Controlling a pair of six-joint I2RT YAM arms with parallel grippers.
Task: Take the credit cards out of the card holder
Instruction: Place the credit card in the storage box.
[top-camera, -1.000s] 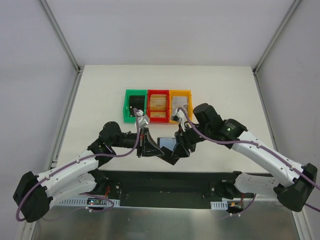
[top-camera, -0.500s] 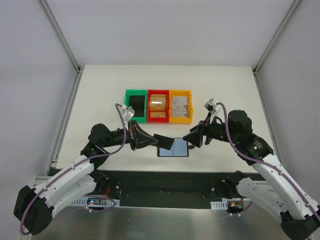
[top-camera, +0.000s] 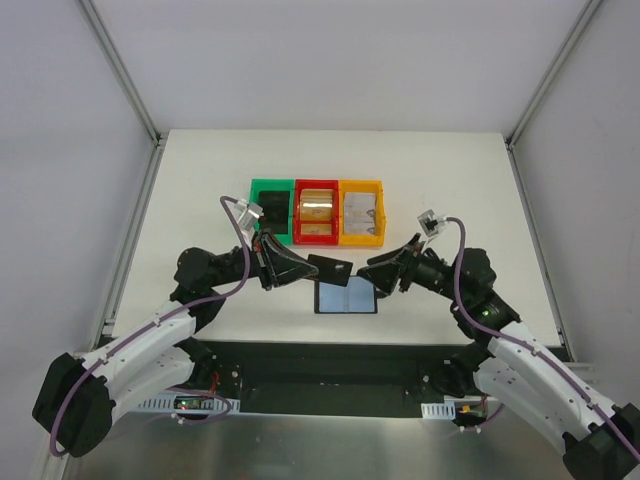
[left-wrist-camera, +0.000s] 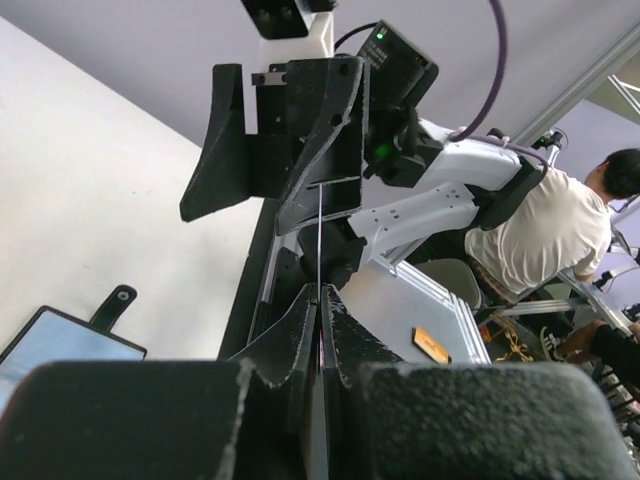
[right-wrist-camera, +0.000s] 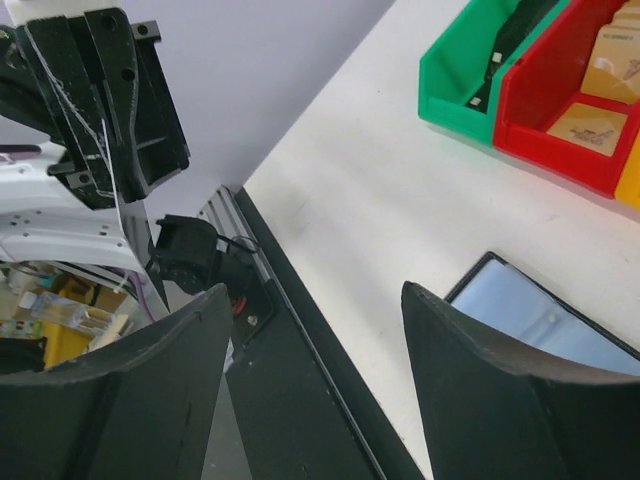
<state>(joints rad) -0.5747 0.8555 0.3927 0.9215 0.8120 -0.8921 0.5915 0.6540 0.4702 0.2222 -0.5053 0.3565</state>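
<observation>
Table (top-camera: 200, 190): card holder (top-camera: 346, 298) lies open and flat near the front edge.
Bins (top-camera: 295, 212): row beyond the holder; tan cards (top-camera: 316, 206) in the red one.
Right claw (right-wrist-camera: 318, 300): fingers apart, empty, beside the holder.
Left claw (left-wrist-camera: 319, 292): clamped on one card (top-camera: 331, 268), raised over the holder's far edge.

The left wrist view cuts off all but a corner of the card holder (left-wrist-camera: 60, 345). We see the credit card (left-wrist-camera: 320, 235) pinched in the left tool (left-wrist-camera: 320, 292) edge-on there, its face visible from above.
</observation>
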